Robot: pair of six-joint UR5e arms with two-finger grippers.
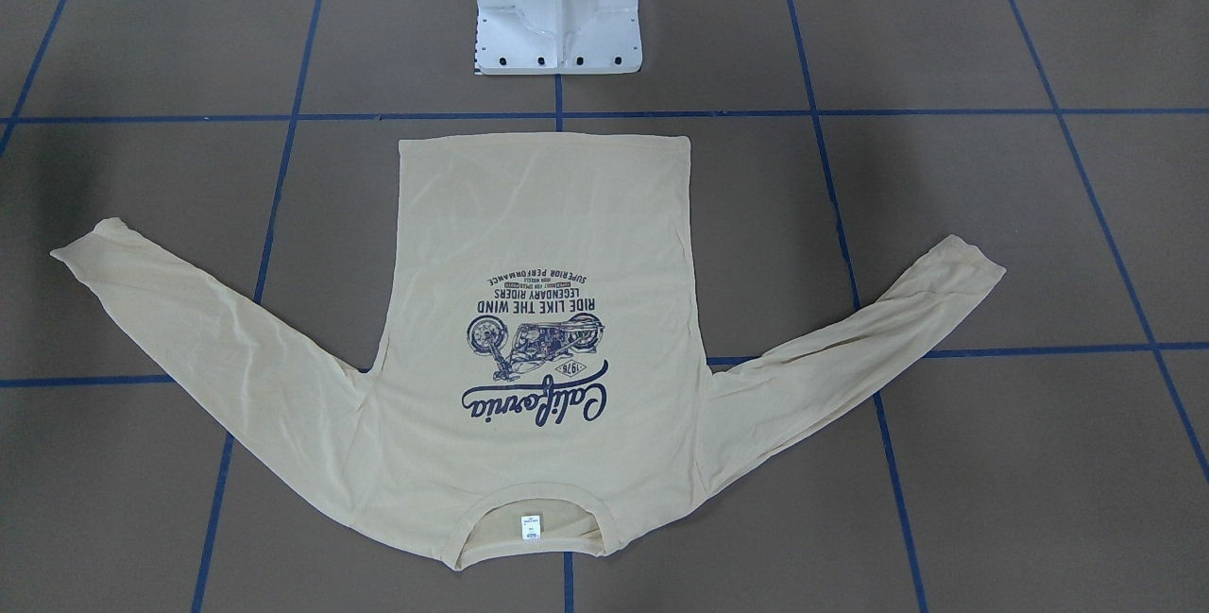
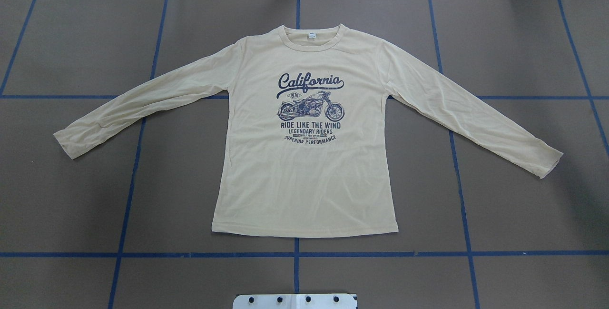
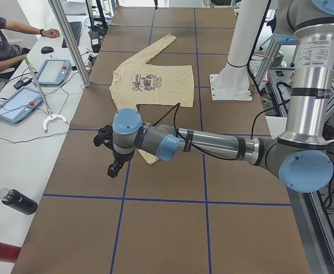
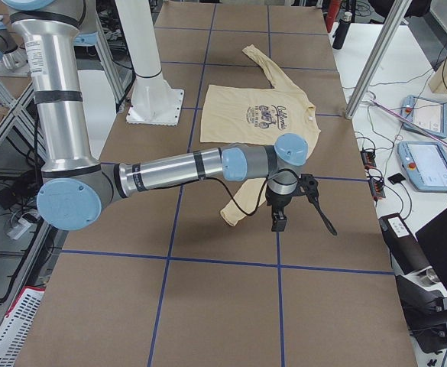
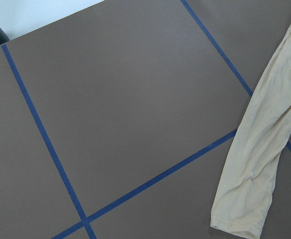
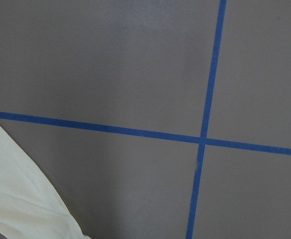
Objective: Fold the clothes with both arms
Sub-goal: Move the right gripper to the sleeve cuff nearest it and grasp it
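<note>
The clothes are one cream-yellow long-sleeved shirt [image 2: 304, 171], lying flat in the middle of the table with its navy "California" motorcycle print [image 2: 309, 106] facing up. Both sleeves are spread out and the neck label [image 1: 531, 525] is on the far side from the robot. My left gripper [image 3: 113, 162] hangs over the table beside the cuff of one sleeve [image 5: 264, 149]. My right gripper [image 4: 280, 218] hangs beside the cuff of the other sleeve [image 6: 16, 199]. Both grippers show only in the side views, and both are wide open.
The white pedestal base [image 1: 557, 18] stands just behind the shirt's hem. Blue tape lines [image 2: 295, 254] cross the brown table. A side desk holds tablets [image 3: 15, 105], a dark bottle [image 3: 18, 201] and a person's arm [image 3: 24, 28].
</note>
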